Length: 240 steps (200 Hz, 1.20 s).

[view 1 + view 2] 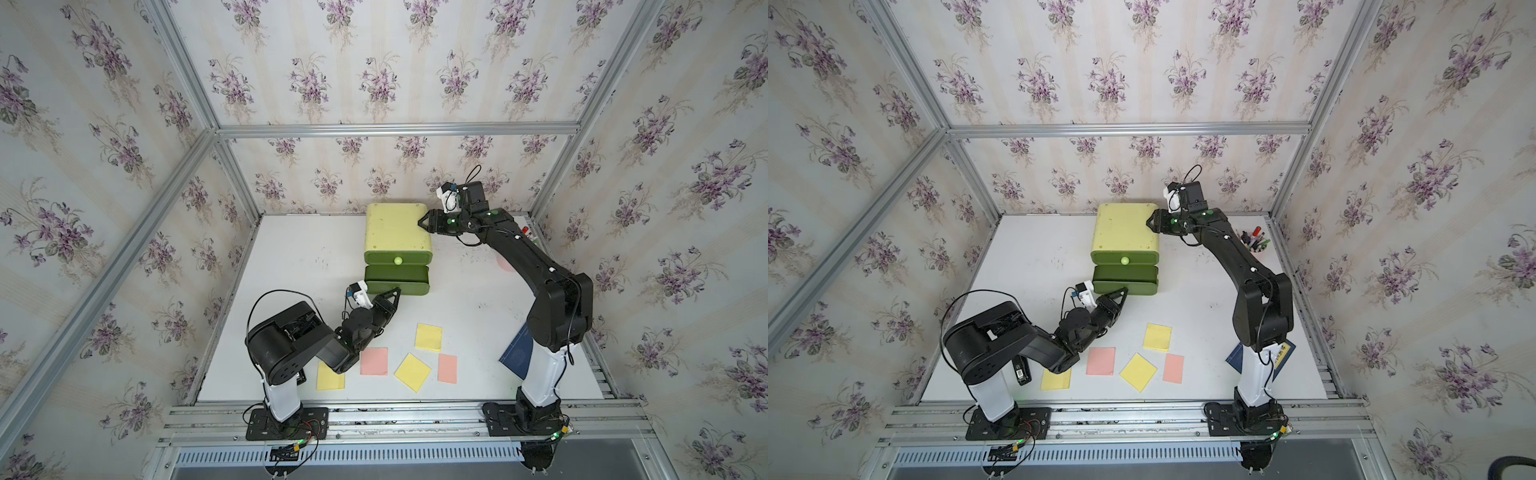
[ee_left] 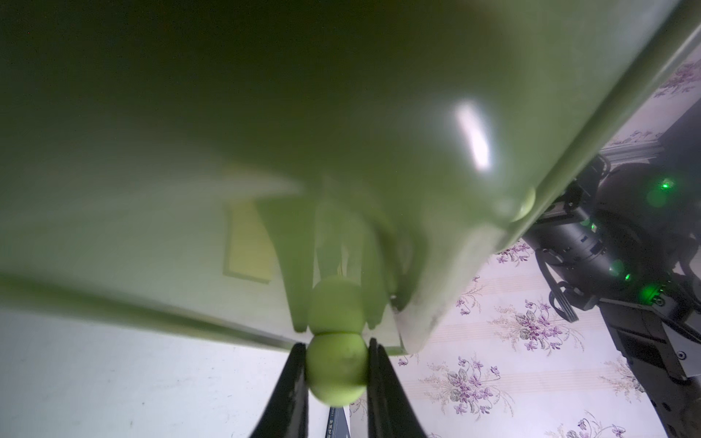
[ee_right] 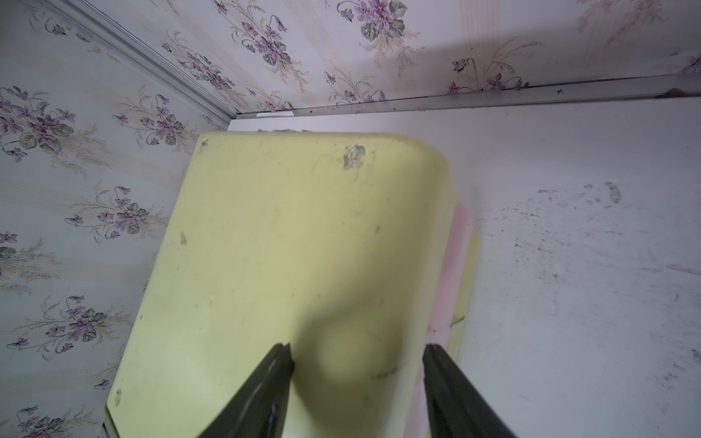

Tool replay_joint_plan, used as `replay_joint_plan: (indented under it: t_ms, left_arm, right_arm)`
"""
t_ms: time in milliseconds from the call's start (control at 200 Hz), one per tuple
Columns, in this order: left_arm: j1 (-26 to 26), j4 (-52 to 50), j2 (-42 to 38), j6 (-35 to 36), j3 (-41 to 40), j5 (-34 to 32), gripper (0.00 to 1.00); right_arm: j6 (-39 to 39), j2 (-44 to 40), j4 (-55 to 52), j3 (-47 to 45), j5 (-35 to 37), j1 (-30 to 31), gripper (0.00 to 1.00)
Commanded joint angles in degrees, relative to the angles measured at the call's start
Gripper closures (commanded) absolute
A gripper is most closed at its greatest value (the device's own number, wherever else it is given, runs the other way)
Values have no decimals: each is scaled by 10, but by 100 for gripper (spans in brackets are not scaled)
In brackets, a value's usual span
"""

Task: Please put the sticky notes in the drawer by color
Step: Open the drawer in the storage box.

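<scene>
The drawer [image 1: 395, 226] is a pale yellow-green chest at the back of the table, seen in both top views [image 1: 1125, 226]. One dark green drawer [image 1: 397, 281] stands pulled out below the top face with its knob [image 1: 398, 260]. My left gripper [image 2: 337, 364] is shut on a round light-green knob [image 2: 337, 373] at that drawer's front [image 1: 394, 292]. My right gripper [image 1: 420, 222] is open, its fingers astride the right edge of the chest's top [image 3: 284, 246]. Sticky notes lie near the front: yellow [image 1: 429, 337], yellow [image 1: 412, 372], yellow [image 1: 330, 378] partly under my left arm, pink [image 1: 374, 361], pink [image 1: 447, 368].
A dark blue booklet [image 1: 517, 353] lies behind my right arm's base. A pink pen cup [image 1: 1255, 243] stands at the right back edge. A small black device [image 1: 1022, 370] lies by my left arm's base. Frame rails and papered walls close in the table.
</scene>
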Motion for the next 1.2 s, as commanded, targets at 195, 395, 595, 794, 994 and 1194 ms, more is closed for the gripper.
replay_joint_plan:
  t_ms: [195, 395, 595, 794, 994, 1194]
  left_arm:
    - [-40, -83, -90, 35, -37, -15, 80]
    - [-43, -68, -68, 27, -40, -17, 76]
    - [-49, -75, -61, 22, -40, -23, 60]
    - [-50, -82, -76, 22, -50, -32, 46]
    - [-57, -127, -124, 30, -76, -22, 24]
    - [-65, -327, -259, 43, -86, 0, 19]
  right_arm:
    - [-6, 2, -16, 1, 6, 1, 40]
    - [-4, 3, -17, 0, 6, 1, 39]
    - [-4, 0, -21, 2, 6, 1, 38]
    - [1, -2, -30, 17, 6, 2, 34]
    - [4, -20, -41, 32, 9, 1, 30]
    - [4, -56, -71, 33, 33, -1, 28]
